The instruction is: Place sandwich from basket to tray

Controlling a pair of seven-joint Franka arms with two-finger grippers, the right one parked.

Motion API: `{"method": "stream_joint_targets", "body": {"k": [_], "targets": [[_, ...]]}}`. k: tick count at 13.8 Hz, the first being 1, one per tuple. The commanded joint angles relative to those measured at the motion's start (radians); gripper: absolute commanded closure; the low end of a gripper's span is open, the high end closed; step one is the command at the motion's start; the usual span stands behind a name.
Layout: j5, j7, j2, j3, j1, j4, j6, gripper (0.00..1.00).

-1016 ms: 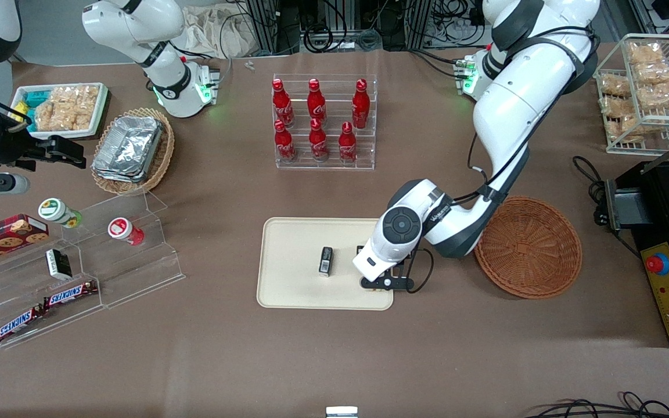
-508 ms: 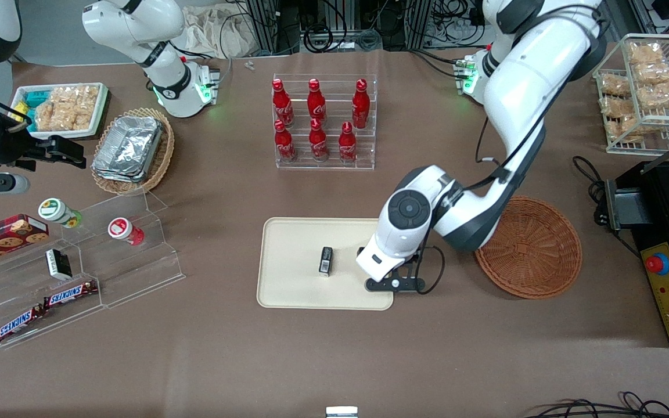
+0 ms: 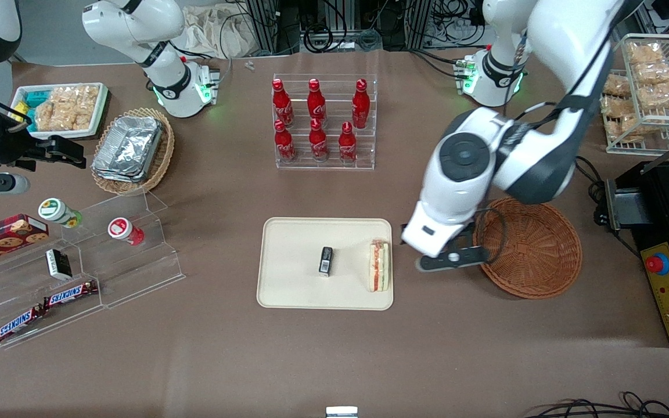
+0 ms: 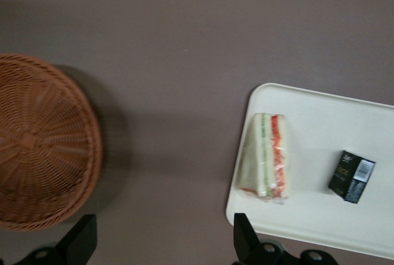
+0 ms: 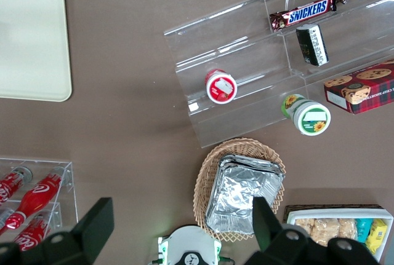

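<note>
Since it lies flat on the tray — sandwich (image 3: 378, 265): resting at the end nearest the basket.
tray (image 3: 294, 244): also holds a small dark packet (image 3: 326, 260).
basket (image 3: 535, 247): empty.
gripper (image 3: 449, 259): jaws spread, holding nothing, raised between tray and basket; best to lift clear without brushing the sandwich.

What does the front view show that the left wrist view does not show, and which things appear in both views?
Only the front view shows the left arm itself, with its gripper raised above the table between tray and basket, plus the rack of red bottles and the tan basket of foil containers.

The left wrist view shows the gripper's fingertips spread wide apart, holding nothing.

Both show the sandwich lying on the tray beside a small black packet, and the basket with nothing in it.
</note>
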Motion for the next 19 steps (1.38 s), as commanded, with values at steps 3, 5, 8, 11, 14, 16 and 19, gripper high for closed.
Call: {"method": "stream_joint_targets", "body": {"k": [3,5,8,11,14,16,19], "targets": [[-0.124,0.058,-0.301,-0.011,0.129,-0.27,0.002,0.0],[-0.196,0.176,-0.361,-0.01,0.197,-0.293,-0.042,0.0],[-0.206,0.274,-0.401,-0.007,0.263,-0.287,-0.107,0.0],[-0.245,0.438,-0.429,-0.007,0.359,-0.286,-0.131,0.0],[-0.278,0.61,-0.435,-0.005,0.454,-0.273,-0.145,0.0],[-0.278,0.717,-0.421,-0.005,0.508,-0.251,-0.156,0.0],[-0.276,0.724,-0.386,-0.004,0.545,-0.209,-0.156,0.0]]}}
